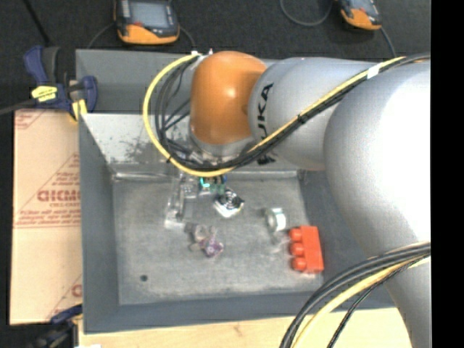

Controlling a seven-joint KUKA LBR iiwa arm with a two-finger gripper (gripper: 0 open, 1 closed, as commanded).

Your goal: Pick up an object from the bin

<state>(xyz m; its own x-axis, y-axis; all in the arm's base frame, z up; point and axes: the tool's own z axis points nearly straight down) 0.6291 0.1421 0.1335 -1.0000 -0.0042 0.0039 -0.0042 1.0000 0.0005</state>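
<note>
In the camera view your gripper (179,207) hangs low at 10 o'clock in the bin (101,267); whether it is released or clenched you cannot tell. A white-and-black piece (228,205) lies at its 3 o'clock and a purplish piece (208,246) at 5. This is probably the approach, so next centre over one.

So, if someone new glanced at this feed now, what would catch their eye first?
First the arm's orange wrist cover, hanging over the back of the grey bin, with the gripper low over the floor left of centre. Next the red-orange brick at the floor's right side. Between them lie a white-and-black piece, a purple bit and a small silvery piece.
</note>
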